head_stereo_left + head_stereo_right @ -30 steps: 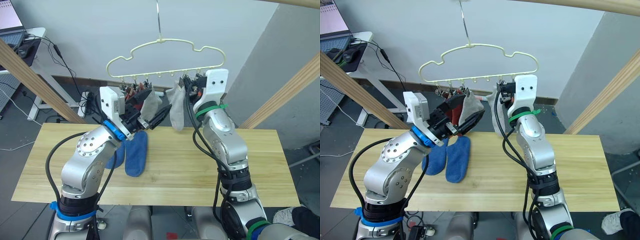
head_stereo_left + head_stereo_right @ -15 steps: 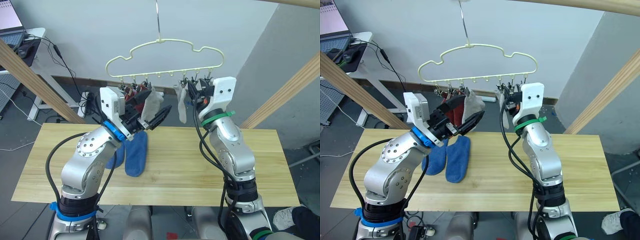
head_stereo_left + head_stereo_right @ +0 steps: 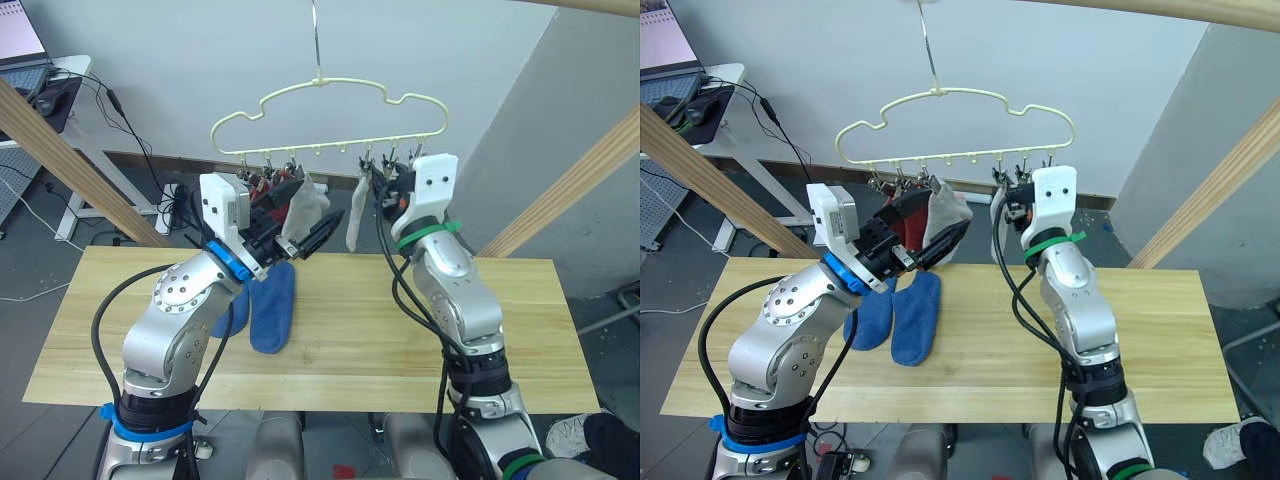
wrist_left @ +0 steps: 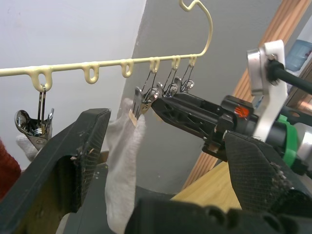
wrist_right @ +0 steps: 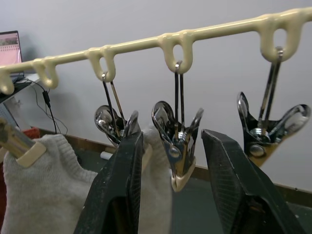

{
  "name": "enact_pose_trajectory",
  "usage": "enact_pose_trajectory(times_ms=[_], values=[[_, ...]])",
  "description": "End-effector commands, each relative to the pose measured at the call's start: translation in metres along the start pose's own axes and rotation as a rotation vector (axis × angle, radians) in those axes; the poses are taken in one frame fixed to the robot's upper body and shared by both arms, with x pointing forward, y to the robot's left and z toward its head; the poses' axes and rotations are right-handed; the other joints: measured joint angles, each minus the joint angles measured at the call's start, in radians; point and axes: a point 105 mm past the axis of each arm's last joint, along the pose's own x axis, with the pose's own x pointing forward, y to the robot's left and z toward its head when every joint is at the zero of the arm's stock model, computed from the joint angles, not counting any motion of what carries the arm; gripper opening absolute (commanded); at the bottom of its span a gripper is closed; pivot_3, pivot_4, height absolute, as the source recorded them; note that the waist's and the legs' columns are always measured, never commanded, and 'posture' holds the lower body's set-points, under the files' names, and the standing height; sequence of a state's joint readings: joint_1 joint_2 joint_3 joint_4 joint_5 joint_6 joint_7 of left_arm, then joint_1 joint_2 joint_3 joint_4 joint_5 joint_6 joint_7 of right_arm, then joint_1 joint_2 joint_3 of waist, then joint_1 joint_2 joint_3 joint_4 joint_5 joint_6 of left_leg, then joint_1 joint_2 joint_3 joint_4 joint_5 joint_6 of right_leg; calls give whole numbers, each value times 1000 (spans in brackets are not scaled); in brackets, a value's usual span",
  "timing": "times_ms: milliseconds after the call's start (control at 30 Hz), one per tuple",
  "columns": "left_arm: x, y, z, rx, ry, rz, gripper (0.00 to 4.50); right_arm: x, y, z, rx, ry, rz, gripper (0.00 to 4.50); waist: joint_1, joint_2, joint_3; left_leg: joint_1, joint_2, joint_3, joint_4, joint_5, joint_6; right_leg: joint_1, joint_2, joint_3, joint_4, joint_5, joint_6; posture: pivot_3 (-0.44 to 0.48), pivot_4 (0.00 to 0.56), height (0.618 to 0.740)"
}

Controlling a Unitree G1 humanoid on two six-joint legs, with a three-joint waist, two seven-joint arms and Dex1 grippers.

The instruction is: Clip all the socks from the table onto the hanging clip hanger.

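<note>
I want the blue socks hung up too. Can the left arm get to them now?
Probably yes. The blue socks lie bare on the table, just below the open left gripper, with nothing covering them.

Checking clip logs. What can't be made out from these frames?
- Rust red socks: head views, mostly behind the left gripper and grey sock.
- Left blue sock: partly behind the left arm.
- Second grey sock: right wrist view, clip grip hidden by the right gripper finger.
</note>
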State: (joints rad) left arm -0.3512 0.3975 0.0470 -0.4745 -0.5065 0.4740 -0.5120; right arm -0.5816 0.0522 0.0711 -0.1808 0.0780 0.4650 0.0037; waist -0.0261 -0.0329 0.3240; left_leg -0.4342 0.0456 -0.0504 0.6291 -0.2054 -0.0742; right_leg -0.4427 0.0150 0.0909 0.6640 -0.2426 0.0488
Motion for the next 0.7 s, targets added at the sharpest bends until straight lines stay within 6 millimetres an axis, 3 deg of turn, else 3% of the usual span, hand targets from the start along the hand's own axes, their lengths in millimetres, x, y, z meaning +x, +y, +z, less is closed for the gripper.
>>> enact_pose_trajectory(times_ms=[33, 700], values=[[-1, -4, 12, 31, -43, -11, 4235, 5, 1, 14, 14, -59, -15, 1961, 0, 0, 0, 0, 0, 0, 0, 0, 0, 0, 0, 0, 0, 0, 0, 95, 307, 740], [-1, -6, 19, 21, -80, -11, 4235, 7, 7, 24, 42, -115, 3, 1961, 2, 0, 0, 0, 0, 0, 0, 0, 0, 0, 0, 0, 0, 0, 0, 108, 302, 740]])
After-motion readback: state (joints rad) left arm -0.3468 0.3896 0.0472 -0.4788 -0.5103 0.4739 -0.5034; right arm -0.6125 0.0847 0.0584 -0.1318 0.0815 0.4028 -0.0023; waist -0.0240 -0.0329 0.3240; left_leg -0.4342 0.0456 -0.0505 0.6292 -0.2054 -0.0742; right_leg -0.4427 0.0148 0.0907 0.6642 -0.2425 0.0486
